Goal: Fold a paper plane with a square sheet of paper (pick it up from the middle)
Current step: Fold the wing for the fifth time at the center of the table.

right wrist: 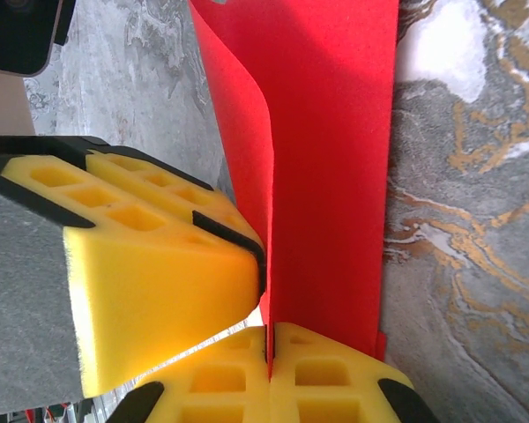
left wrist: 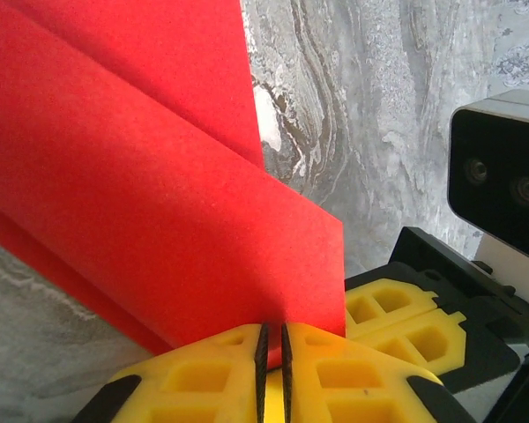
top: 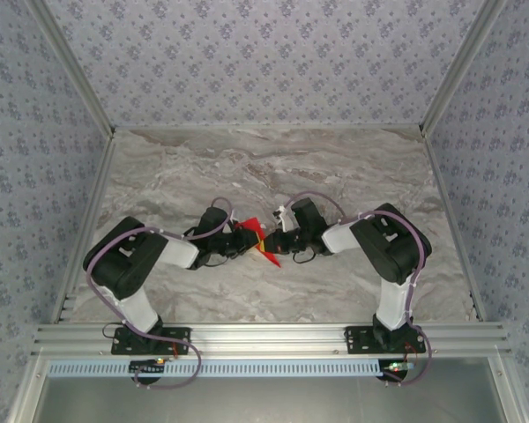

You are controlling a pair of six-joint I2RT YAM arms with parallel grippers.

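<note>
The red sheet of paper (top: 257, 236) is folded into long creased layers and hangs just above the middle of the table between both grippers. In the left wrist view the paper (left wrist: 159, 203) slants up and left, and its lower corner runs into my left gripper (left wrist: 273, 348), whose yellow jaws are slightly open. The right gripper (right wrist: 270, 348) is shut on the bottom edge of the paper (right wrist: 326, 176), which stands upright from it. A left finger (right wrist: 159, 273) presses the paper's fold from the left. From above, the left gripper (top: 245, 240) and the right gripper (top: 280, 240) almost touch.
The marble tabletop (top: 264, 167) stretches behind and to both sides of the arms. Patterned walls with metal rails (top: 88, 256) close it in left, right and back. The right wrist's camera housing (left wrist: 498, 172) sits close by the left gripper.
</note>
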